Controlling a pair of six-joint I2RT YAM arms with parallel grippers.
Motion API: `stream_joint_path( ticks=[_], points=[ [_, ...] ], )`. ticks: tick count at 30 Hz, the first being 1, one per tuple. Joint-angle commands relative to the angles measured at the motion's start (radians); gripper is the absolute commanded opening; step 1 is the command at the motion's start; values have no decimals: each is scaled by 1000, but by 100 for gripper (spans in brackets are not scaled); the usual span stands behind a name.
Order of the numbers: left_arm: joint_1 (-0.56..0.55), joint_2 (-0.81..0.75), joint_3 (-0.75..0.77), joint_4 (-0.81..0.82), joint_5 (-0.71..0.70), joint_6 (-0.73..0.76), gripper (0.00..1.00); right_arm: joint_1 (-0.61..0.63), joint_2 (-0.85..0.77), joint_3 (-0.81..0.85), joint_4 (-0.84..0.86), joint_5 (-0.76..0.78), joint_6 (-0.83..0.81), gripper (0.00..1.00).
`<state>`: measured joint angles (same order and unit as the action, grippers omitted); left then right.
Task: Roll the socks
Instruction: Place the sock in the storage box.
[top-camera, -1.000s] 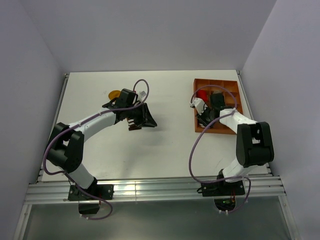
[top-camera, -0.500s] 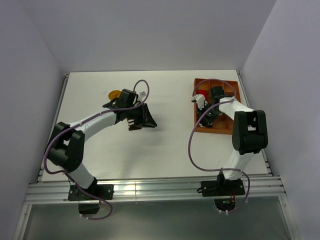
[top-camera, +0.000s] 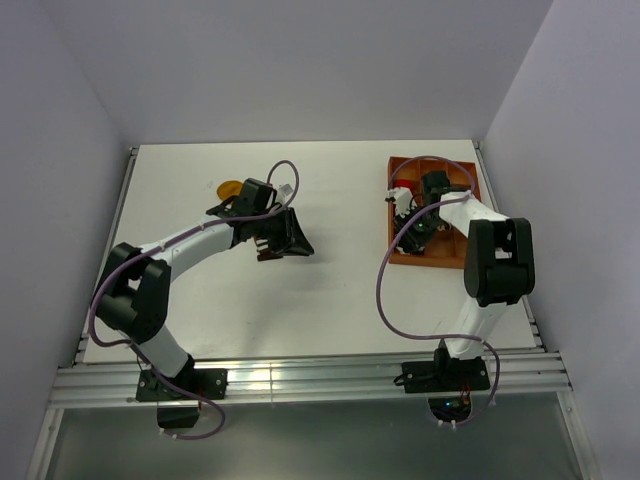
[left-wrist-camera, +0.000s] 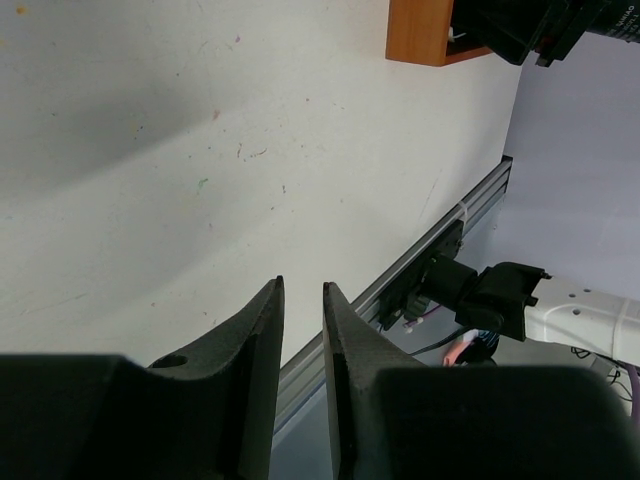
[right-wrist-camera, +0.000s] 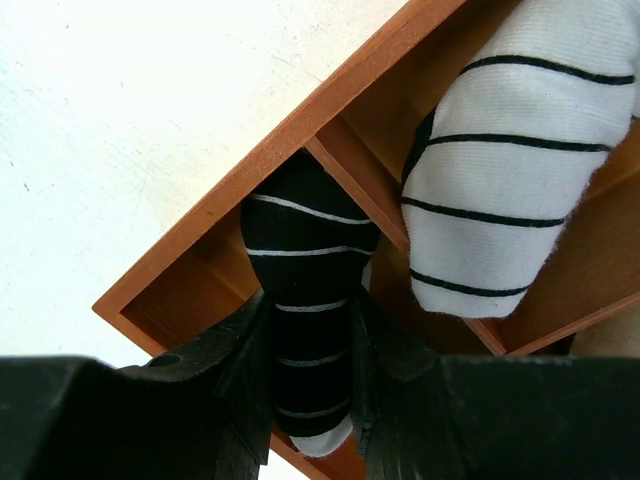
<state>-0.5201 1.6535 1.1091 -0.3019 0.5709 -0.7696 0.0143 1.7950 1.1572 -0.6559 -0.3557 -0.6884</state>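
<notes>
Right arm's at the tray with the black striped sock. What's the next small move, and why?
Probably open the right gripper: the black striped sock it grips already sits inside a tray compartment, beside the white striped sock.

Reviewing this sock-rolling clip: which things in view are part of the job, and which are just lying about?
Job:
- mustard-orange fabric sock on the white table
- black fabric sock with thin white stripes, clamped in the right gripper inside a tray compartment

- orange-brown wooden compartment tray
- white sock with black stripes in the neighbouring compartment

Lying about:
- nothing obvious
</notes>
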Motion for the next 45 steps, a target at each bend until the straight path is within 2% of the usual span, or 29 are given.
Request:
stream_joint_path(
  ticks=[1, 10, 17, 26, 30, 33, 34, 35, 36, 45],
  points=[
    [5, 12, 14, 1, 3, 26, 27, -7, -36, -16, -10, 17, 20, 31],
    [5, 6, 11, 7, -20, 32, 30, -7, -91, 30, -50, -5, 32, 53],
    [5, 8, 17, -6, -46, 38, 31, -7, -121, 52, -67, -3, 38, 55],
    [5, -12, 24, -32, -232, 52, 32, -50, -158, 93, -103, -32, 41, 60],
    [3, -21, 32, -49, -342, 44, 43, -54, -175, 104, -116, -39, 36, 61],
    [5, -15, 79, -130, -547, 38, 48, -56, -197, 104, -117, -45, 36, 61],
    [3, -2, 95, -175, -572, 36, 50, -57, -212, 107, -123, -52, 35, 61],
    [5, 11, 112, -195, -691, 38, 52, -57, -217, 110, -126, -57, 35, 61],
    [6, 28, 145, -218, -721, 33, 53, -57, -224, 111, -126, -60, 41, 61],
    [52, 258, 328, -259, -801, 69, 51, -60, -292, 119, -122, -92, 49, 62]
  ],
)
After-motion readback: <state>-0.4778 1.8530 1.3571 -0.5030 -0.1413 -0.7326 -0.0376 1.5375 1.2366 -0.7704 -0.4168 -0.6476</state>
